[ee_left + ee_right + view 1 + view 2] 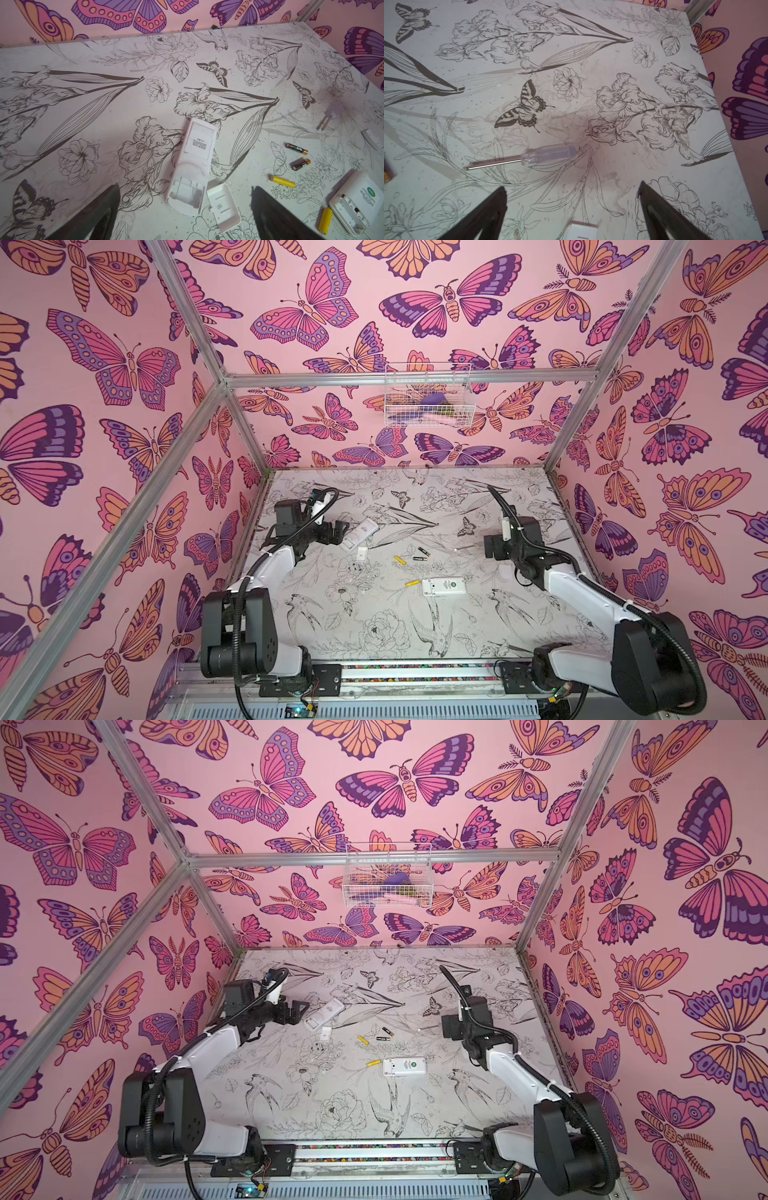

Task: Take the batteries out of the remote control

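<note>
**Four batteries out on the table, both claws spread and empty**

In both top views the four batteries are seen lying loose on the printed table (316, 639), between the two arms. A black battery (424, 551) and a second black battery (419, 558) lie close together, with a yellow battery (400, 560) just to their left. A second yellow battery (412, 583) lies just beside the left end of the near remote (444, 586). The far remote (360, 534) lies tilted, and a loose cover (362, 553) is placed at its nearer end. The left gripper (344, 531) is held just beside the far remote with nothing in it. The right gripper (487, 548) is pointed at a clear-handled screwdriver (465, 548). The same layout is shown for the far remote (324, 1015) and the near remote (404, 1067).

In the left wrist view the left gripper (185, 186) is shown with its fingers (99, 212) spread wide and nothing clamped. The far remote (192, 164) lies back up with its battery bay open, the cover (223, 207) just beside it. The black pair (296, 148) (301, 164) and one yellow battery (282, 181) lie apart from it. The other yellow one (325, 221) lies beside the near remote's (357, 199) open end.

In the right wrist view the right gripper (572, 185) is seen spread wide and empty. The screwdriver (546, 155) lies flat ahead, untouched.
</note>
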Controlling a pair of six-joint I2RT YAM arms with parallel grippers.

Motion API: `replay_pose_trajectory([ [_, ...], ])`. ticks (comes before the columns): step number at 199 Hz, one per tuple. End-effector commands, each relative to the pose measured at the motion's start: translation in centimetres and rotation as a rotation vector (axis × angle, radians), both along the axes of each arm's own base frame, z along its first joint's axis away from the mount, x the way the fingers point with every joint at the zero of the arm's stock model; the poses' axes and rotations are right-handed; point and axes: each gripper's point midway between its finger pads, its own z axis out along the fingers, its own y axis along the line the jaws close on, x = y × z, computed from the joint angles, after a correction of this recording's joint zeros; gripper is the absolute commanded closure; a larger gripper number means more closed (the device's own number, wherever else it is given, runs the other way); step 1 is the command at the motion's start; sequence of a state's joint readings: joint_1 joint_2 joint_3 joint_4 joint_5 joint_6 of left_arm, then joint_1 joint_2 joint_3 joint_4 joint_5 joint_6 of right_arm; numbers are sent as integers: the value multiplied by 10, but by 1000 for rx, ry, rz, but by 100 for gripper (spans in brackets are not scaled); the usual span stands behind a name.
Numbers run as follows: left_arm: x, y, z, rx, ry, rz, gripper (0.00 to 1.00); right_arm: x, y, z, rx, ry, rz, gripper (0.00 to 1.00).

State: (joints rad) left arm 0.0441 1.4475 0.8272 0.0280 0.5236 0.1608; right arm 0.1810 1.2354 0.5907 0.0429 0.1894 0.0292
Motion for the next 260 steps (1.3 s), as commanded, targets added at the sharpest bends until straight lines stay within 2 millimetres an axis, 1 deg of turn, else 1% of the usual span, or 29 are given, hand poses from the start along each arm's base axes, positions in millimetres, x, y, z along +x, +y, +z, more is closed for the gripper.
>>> replay_pose_trajectory([
  [1, -5, -9, -19, 17, -30, -55, 1, 19, -15, 30, 72, -202, -54, 1],
  [8, -6, -7, -24, 29, -41, -49, 1, 18, -20, 27, 88, -205, -70, 1],
  [19, -6, -3, -30, 40, -50, -30, 1, 17, -22, 26, 103, -232, -68, 1],
  [30, -5, -1, -32, 31, -80, -21, 1, 16, -24, 23, 103, -256, -67, 1],
  [50, -10, -1, -37, 33, -128, -14, 1, 15, -29, 17, 107, -277, -87, 1],
  [68, -14, 6, -41, 38, -174, 30, 1, 16, -29, 12, 102, -277, -78, 0],
  [82, -18, 8, -40, 49, -230, 40, 1, 18, -32, 8, 87, -270, -89, 0],
  [94, -19, 11, -38, 50, -256, 65, 1, 19, -36, 9, 80, -288, -112, 0],
  [99, -20, 14, -39, 50, -258, 82, 1, 18, -37, 10, 77, -301, -110, 0],
  [102, -19, 16, -35, 48, -283, 93, 1, 19, -37, 12, 77, -314, -110, 0],
  [107, -19, 19, -34, 43, -300, 114, 1, 19, -38, 15, 78, -338, -112, 0],
  [120, -20, 30, -34, 46, -327, 177, 1, 20, -42, 16, 80, -370, -124, 0],
  [138, -19, 36, -36, 52, -319, 220, 1, 25, -44, 7, 77, -385, -121, 0],
  [144, -17, 41, -37, 54, -319, 248, 1, 27, -43, 0, 80, -383, -118, 0],
  [153, -18, 46, -46, 57, -293, 273, 1, 28, -43, -8, 81, -379, -115, 1],
  [158, -13, 47, -42, 54, -331, 280, 1, 30, -43, -9, 83, -394, -111, 1],
  [160, -19, 47, -51, 56, -317, 279, 1, 30, -42, -9, 84, -399, -109, 1],
  [170, -20, 48, -56, 58, -287, 286, 1, 32, -41, -8, 88, -421, -103, 1],
  [174, -21, 47, -61, 63, -261, 286, 1, 32, -42, -8, 88, -417, -106, 1],
  [176, -14, 48, -53, 63, -281, 288, 1, 33, -43, -9, 88, -412, -108, 1],
  [180, -12, 48, -51, 59, -285, 290, 1, 33, -44, -10, 89, -400, -114, 1],
  [195, -12, 49, -51, 56, -289, 300, 1, 40, -57, -14, 92, -336, -190, 1],
  [210, -9, 59, -53, 56, -267, 352, 1, 39, -56, -16, 85, -309, -183, 0],
  [227, -9, 59, -53, 59, -259, 352, 1, 39, -56, -14, 88, -339, -177, 0],
  [260, -9, 58, -52, 61, -257, 349, 1, 39, -53, -14, 86, -317, -164, 0],
])
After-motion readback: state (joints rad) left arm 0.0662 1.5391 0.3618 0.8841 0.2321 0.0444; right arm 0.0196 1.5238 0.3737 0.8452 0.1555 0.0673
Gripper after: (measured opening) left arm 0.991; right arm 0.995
